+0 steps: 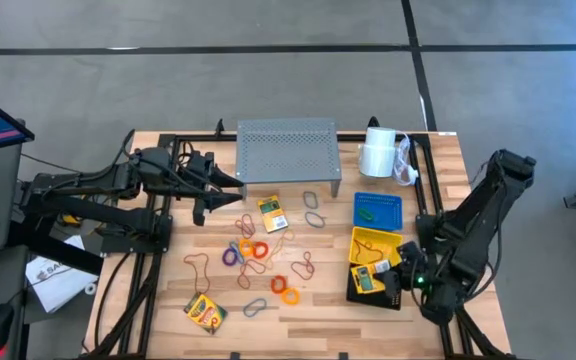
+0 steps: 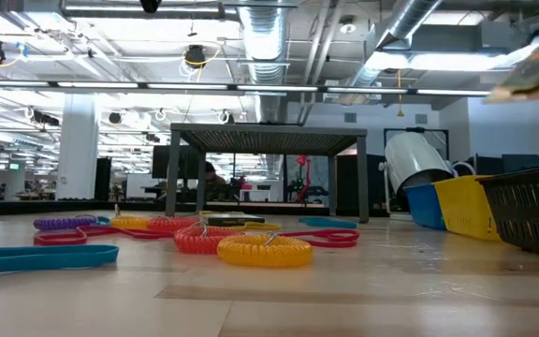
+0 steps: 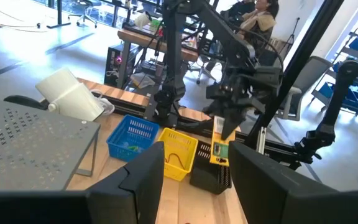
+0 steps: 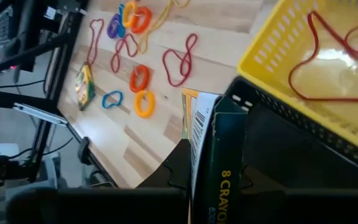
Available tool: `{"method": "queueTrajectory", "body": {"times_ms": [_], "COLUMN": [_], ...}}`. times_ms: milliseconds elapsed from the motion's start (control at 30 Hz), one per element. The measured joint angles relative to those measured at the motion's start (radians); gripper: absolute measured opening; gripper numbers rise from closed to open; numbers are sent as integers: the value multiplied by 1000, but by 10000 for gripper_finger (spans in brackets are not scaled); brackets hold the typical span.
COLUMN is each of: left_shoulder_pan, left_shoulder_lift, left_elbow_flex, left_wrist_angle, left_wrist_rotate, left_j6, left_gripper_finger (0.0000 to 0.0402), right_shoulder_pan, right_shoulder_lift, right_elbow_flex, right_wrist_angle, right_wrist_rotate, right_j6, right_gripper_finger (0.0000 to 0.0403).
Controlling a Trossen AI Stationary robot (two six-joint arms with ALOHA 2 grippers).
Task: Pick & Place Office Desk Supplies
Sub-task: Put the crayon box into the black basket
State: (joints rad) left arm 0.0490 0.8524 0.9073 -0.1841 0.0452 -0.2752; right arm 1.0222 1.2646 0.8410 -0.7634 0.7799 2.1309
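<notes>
High view: wooden bench (image 1: 168,290) carrying a grey perforated shelf (image 1: 287,150) at the far edge and a white lamp beside it toward the far right corner. Three baskets in a row along the right edge: blue basket (image 1: 378,211), yellow basket (image 1: 375,245), black basket (image 1: 378,287) nearest the front. Scattered loops (image 1: 258,249) of red, orange, purple and grey occupy the bench centre. One crayon box (image 1: 271,213) lies just in front of the shelf; a second crayon box (image 1: 205,313) lies near the front left. Left gripper (image 1: 214,193) sits at the shelf's left end, fingers spread, holding nothing. Right gripper (image 1: 393,279) sits over the black basket, pinching a third crayon box (image 1: 365,281).

Low view: coiled loops, yellow (image 2: 265,250), red (image 2: 200,239) and purple (image 2: 64,223), lie on the bench surface; flat blue loop (image 2: 40,256) nearest the camera. Shelf stands behind them; baskets line the right side.

Left wrist view: own fingers (image 3: 145,180) spread apart, empty. Beyond them, blue, yellow and black baskets in a row, the right arm holding the crayon box upright above the black basket.

Right wrist view: fingers pressed onto the crayon box (image 4: 219,180), barcode edge showing, at the black basket's rim. Yellow basket adjacent holds a red loop (image 4: 328,62).
</notes>
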Motion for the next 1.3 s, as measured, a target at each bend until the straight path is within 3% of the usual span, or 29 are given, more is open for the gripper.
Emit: {"method": "queueTrajectory", "body": {"times_ms": [233, 600, 1300], "left_shoulder_pan": [0, 0, 0], "left_shoulder_lift": [0, 0, 0], "left_elbow_flex": [0, 0, 0], "left_wrist_angle": [1, 2, 13], "left_wrist_rotate": [0, 0, 0], "left_j6": [-3, -29, -67], "left_gripper_finger": [173, 173, 173], "right_shoulder_pan": [-13, -26, -15], "right_shoulder_lift": [123, 231, 245], "right_elbow_flex": [0, -3, -9], "right_wrist_angle": [72, 49, 77], "right_wrist_rotate": [-20, -84, -102], "right_j6": [17, 12, 9], "right_gripper_finger": [25, 25, 34]}}
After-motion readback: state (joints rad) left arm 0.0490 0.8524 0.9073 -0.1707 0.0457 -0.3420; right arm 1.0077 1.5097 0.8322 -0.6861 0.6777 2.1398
